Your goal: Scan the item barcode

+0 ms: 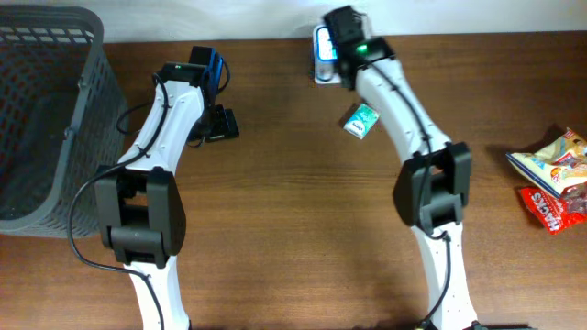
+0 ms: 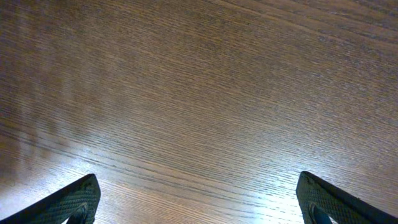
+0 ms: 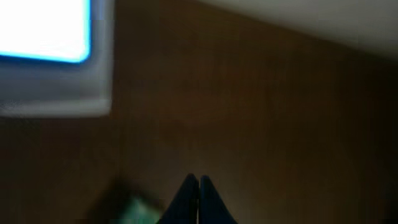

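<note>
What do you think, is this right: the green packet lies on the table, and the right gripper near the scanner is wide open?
No. The right gripper is shut, not wide open: the right wrist view shows its fingertips pressed together, empty. The green packet does lie on the table, and the scanner is near.

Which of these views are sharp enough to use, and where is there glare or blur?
Overhead: sharp and evenly lit. Left wrist: crisp wood grain, with a bright glare patch on the table near the open left gripper. Right wrist: dark and blurred, with the scanner screen blown out white and the shut right gripper soft.
</note>
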`<state>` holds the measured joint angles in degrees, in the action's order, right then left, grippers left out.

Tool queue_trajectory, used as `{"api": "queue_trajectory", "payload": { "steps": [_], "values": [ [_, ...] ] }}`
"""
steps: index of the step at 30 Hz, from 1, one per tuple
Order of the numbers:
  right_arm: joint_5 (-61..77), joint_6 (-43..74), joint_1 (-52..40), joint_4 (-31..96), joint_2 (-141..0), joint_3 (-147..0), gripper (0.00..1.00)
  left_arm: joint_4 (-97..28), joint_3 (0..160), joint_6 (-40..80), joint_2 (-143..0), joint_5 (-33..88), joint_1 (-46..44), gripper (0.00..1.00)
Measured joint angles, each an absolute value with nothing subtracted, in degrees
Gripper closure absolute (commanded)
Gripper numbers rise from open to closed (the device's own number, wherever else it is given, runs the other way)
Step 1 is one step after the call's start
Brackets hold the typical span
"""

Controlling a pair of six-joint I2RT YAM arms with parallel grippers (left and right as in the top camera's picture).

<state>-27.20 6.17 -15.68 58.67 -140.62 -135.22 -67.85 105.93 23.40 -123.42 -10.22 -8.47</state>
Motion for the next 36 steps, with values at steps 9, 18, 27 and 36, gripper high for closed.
{"api": "queue_trajectory", "payload": {
  "steps": [9, 18, 27, 36],
  "values": [
    [2.2, 16.3, -5.4, 75.9, -137.4, -135.2, 0.65, -67.8, 105.9, 23.4, -123.4, -10.2, -8.5, 0.01],
    [2.6, 20.7, -14.3, 74.7, -138.9, -135.2, 0.48, -67.8, 105.9, 23.4, -123.4, -10.2, -8.5, 0.01],
    [-7.5, 27.9, -17.1, 74.4, -143.2, -135.2, 0.53, -67.8, 105.9, 23.4, -123.4, -10.2, -8.5, 0.01],
    [6.6, 31.2, -6.2, 76.2, -143.3, -135.2, 0.52, -67.8, 105.9, 23.4, -123.4, -10.2, -8.5, 0.01]
  ]
}}
